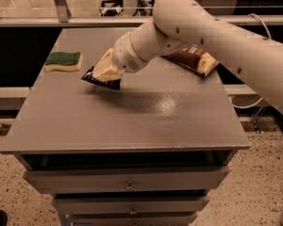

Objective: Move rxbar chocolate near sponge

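My gripper (104, 74) is shut on the rxbar chocolate (100, 81), a flat black wrapper that pokes out below the pale fingers, held just above the grey tabletop (132, 112). The sponge (63, 61), dark green over pale yellow foam, lies flat near the table's back left edge. The bar hangs a short way right and in front of the sponge, apart from it. Most of the wrapper is hidden by the fingers.
A brown-and-yellow chip bag (191, 59) lies at the back right, partly behind the arm (217, 32). The table is a drawer cabinet with drawers (127, 185) below its front edge. A rail and glass run behind it.
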You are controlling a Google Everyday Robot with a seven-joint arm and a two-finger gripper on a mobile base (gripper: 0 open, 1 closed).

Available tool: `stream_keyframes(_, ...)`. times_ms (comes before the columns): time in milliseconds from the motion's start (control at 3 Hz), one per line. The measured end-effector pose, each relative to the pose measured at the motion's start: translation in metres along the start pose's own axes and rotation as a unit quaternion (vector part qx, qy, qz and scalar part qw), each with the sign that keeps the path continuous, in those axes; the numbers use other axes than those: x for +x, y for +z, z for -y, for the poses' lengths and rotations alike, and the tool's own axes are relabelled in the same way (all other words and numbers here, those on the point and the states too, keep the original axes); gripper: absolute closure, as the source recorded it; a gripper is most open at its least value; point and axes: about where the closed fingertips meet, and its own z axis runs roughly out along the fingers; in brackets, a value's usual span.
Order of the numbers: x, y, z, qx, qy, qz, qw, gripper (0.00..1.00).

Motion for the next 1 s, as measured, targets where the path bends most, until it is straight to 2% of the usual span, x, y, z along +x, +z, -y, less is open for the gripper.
stream_keyframes(667, -0.016, 0.053, 0.033, -0.012, -0.02, 0.017, 0.9996, 1.0)
stream_keyframes(1000, -0.021, 0.075, 0.04, -0.019, -0.027, 0.017, 0.9993, 0.81)
